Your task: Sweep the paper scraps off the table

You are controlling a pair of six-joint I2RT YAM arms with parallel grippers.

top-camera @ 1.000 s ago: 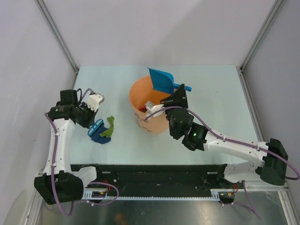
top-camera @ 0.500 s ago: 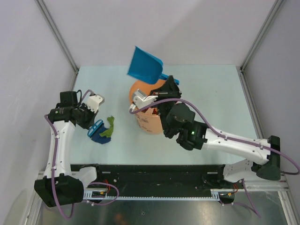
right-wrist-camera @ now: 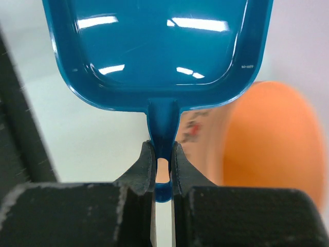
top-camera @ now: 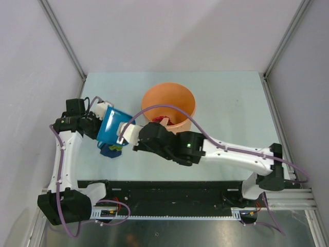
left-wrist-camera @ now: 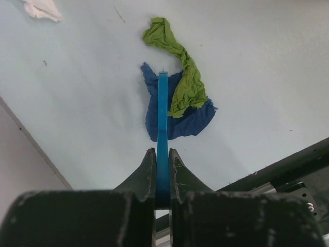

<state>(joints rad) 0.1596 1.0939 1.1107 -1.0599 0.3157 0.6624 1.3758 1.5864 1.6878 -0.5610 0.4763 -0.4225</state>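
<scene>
I'm standing in a robot lab's test cell: grey panel walls [top-camera: 154, 31] and metal rails [top-camera: 64, 38] are enclosing the table [top-camera: 231, 98], while a cabled left arm [top-camera: 64, 154] and right arm [top-camera: 234, 154] are sitting bolted along the frame's bottom edge.

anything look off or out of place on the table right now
Nothing looks spilled or damaged, and the orange bucket stands upright. The only things out of place are leftovers not yet swept up: a green scrap draped over a dark blue scrap on the table, and a white scrap lying apart from them.
</scene>
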